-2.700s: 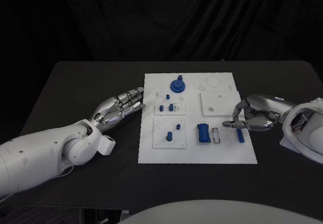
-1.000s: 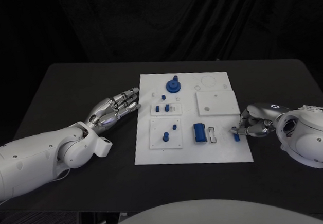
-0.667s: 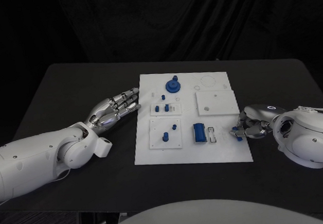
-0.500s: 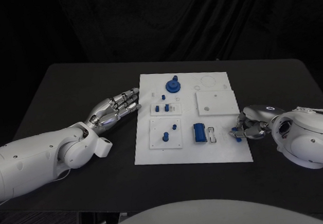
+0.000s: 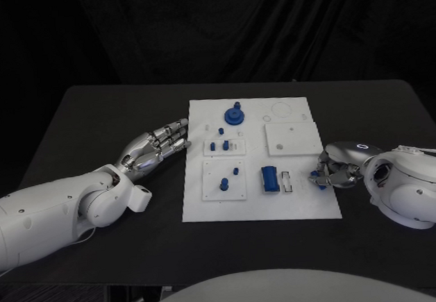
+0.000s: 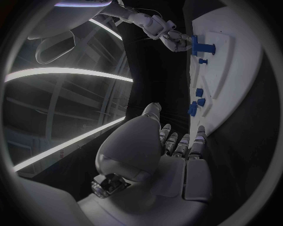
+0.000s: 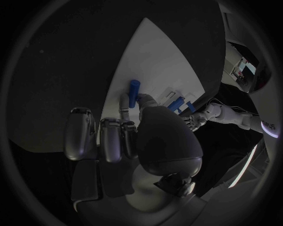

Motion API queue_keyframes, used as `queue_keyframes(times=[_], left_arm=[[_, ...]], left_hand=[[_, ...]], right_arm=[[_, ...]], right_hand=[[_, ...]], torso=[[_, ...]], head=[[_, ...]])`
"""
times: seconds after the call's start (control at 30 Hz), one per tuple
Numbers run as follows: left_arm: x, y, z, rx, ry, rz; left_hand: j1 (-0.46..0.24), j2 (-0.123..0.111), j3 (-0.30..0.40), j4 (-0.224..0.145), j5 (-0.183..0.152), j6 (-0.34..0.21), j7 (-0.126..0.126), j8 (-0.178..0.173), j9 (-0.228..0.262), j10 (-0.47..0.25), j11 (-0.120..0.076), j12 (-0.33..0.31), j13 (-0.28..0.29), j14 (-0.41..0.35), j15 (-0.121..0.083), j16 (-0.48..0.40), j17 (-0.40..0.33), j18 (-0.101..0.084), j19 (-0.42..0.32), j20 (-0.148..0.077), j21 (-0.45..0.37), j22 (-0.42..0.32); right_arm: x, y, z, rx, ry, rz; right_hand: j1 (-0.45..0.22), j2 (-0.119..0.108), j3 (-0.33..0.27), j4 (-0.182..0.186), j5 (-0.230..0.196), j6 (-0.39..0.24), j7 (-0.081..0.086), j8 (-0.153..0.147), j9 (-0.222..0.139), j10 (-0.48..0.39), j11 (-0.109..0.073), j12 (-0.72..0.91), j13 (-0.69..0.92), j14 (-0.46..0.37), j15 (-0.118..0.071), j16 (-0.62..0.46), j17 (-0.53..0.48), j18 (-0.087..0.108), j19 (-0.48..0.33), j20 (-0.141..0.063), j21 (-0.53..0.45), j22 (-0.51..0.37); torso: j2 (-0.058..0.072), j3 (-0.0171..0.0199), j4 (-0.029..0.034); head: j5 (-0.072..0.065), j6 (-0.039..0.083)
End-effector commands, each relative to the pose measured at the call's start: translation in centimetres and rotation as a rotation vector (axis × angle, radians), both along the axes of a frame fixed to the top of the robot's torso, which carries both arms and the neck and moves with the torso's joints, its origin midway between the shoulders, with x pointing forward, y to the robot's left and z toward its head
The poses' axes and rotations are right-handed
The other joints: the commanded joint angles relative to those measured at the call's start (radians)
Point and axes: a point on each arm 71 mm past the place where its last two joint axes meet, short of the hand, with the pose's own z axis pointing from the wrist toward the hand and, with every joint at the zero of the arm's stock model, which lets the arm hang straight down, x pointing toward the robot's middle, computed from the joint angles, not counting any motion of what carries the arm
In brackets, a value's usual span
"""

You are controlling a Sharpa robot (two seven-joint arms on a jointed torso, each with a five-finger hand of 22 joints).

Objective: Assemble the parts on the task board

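right robot hand [image 5: 337,169]: at the right edge of the board, fingers curled in over a small blue peg [image 7: 134,89]; wrist view puts thumb and a fingertip at the peg's near end, so read as pinching it, though contact is partly hidden.
peg location: lying at the board's right edge, near half, just right of the slotted grey piece [image 5: 288,181]; mostly covered by the hand from overhead.
peg axis: long axis runs roughly near-far along the board edge; free end points away from the palm.
left robot hand [image 5: 158,145]: open, fingers straight and together, holding nothing; parked above the counter [image 5: 95,118] just beside the board's left edge, fingertips pointing toward the far-left corner.
board [image 5: 262,210]: white plate mid-counter; blue knob [image 5: 236,115] standing at the far left, small blue pins [image 5: 222,145] on the left sub-plates, upright blue block [image 5: 268,179] near centre, bare square plate [image 5: 287,138] far right.
key relation: peg directly under the right hand's fingertips; left hand well apart across the full board width, so right arm clearly the nearer one.
judgement: step in hand looks like picking the peg off the board; likely needs lifting and turning upright before seating. Target hole not identifiable.
risk: thin peg lying flat, easy to roll out of a fingertip pinch.
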Motion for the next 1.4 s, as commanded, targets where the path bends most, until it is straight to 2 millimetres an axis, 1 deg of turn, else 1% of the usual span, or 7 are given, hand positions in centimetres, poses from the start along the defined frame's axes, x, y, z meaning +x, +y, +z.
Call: queue_keyframes(times=[0.03,0.07,0.27,0.57,0.7,1.0,1.4], left_arm=[[-0.1,-0.1,0.0,-0.016,-0.002,-0.011],[-0.1,-0.1,0.0,-0.016,-0.002,-0.011],[-0.2,0.0,-0.1,-0.016,-0.001,-0.01],[-0.2,-0.1,-0.1,-0.016,0.0,-0.011],[-0.2,-0.2,-0.1,-0.017,0.0,-0.013],[-0.1,-0.3,-0.1,-0.017,0.001,-0.015],[-0.1,-0.4,-0.2,-0.018,0.001,-0.018]], left_hand=[[0.003,0.006,0.004,-0.003,0.001,0.003,-0.001,0.004,0.001,0.001,0.003,0.003,0.001,0.001,-0.006,0.002,0.001,0.014,0.002,-0.005,0.005,-0.001],[0.003,0.006,0.004,-0.003,0.001,0.003,-0.001,0.004,0.001,0.001,0.003,0.003,0.001,0.001,-0.006,0.002,0.001,0.014,0.002,-0.005,0.005,-0.001],[0.003,0.006,0.004,-0.003,-0.001,0.004,0.0,0.004,0.001,0.002,0.005,0.003,0.001,0.0,-0.005,0.002,0.0,0.014,0.002,-0.005,0.006,-0.002],[0.003,0.007,0.005,-0.003,-0.001,0.005,0.001,0.004,0.001,0.002,0.005,0.004,0.002,0.0,-0.005,0.002,0.001,0.014,0.003,-0.005,0.006,-0.001],[0.003,0.007,0.005,-0.003,-0.002,0.006,0.002,0.004,0.001,0.002,0.005,0.004,0.002,0.0,-0.005,0.002,0.001,0.014,0.003,-0.004,0.006,-0.001],[0.003,0.007,0.005,-0.003,-0.004,0.008,0.005,0.005,0.001,0.001,0.005,0.003,0.001,0.0,-0.005,0.002,0.0,0.014,0.002,-0.004,0.006,-0.002],[0.003,0.007,0.007,-0.005,-0.007,0.013,0.018,0.006,0.002,0.002,0.0,0.003,0.001,0.0,-0.005,0.002,0.0,0.014,0.002,-0.003,0.006,-0.004]], right_arm=[[-0.5,-0.2,-0.5,0.009,0.002,-0.017],[-0.5,-0.2,-0.5,0.016,-0.002,-0.019],[-1.0,-0.4,-0.1,0.118,0.044,-0.086],[-0.5,-0.3,1.3,0.34,0.208,-0.234],[-0.3,0.4,1.4,0.405,0.271,-0.258],[0.3,1.7,1.1,0.441,0.332,-0.239],[1.2,2.9,0.8,0.451,0.324,-0.21]], right_hand=[[-0.06,-0.088,0.314,-0.112,-0.006,0.004,-0.002,0.024,0.014,0.108,-0.009,0.003,0.263,0.072,0.004,-0.002,0.086,0.004,-0.001,-0.001,0.005,0.186],[-0.082,-0.107,0.354,-0.122,-0.01,0.003,-0.005,0.032,0.023,0.108,-0.003,0.003,0.263,0.073,-0.002,-0.001,0.089,0.002,0.001,0.0,0.009,0.187],[-0.114,-0.122,0.404,-0.138,-0.013,0.003,-0.007,0.044,0.036,0.108,-0.005,0.003,0.263,0.076,-0.003,0.004,0.099,0.001,0.006,-0.001,0.018,0.19],[-0.149,-0.127,0.425,-0.139,-0.015,0.004,-0.01,0.05,0.042,0.108,-0.006,0.003,0.263,0.078,-0.004,0.007,0.104,0.001,0.006,-0.002,0.017,0.189],[-0.158,-0.126,0.43,-0.14,-0.015,0.004,-0.01,0.051,0.043,0.108,-0.007,0.003,0.263,0.078,-0.005,0.007,0.105,0.002,0.005,-0.003,0.014,0.188],[-0.205,-0.13,0.435,-0.132,-0.018,-0.002,-0.01,0.051,0.046,0.108,-0.006,0.003,0.263,0.077,-0.004,0.004,0.099,0.005,-0.002,-0.002,-0.003,0.183],[-0.238,-0.128,0.427,-0.124,-0.022,-0.005,-0.009,0.051,0.046,0.108,-0.005,0.003,0.263,0.074,-0.003,-0.001,0.088,0.009,-0.01,-0.001,-0.022,0.178]], torso=[[0.0,-0.0006,0.0003],[0.0,-0.0006,0.0003],[0.001,-0.0003,0.0004],[0.001,0.0003,-0.0007],[0.0,-0.0022,0.0017],[0.0,-0.003,0.003],[0.002,-0.0016,0.0021]], head=[[0.001,0.0],[0.001,0.0],[-0.001,0.0],[-0.002,0.0],[-0.002,0.0],[-0.007,0.0],[-0.006,0.0]])
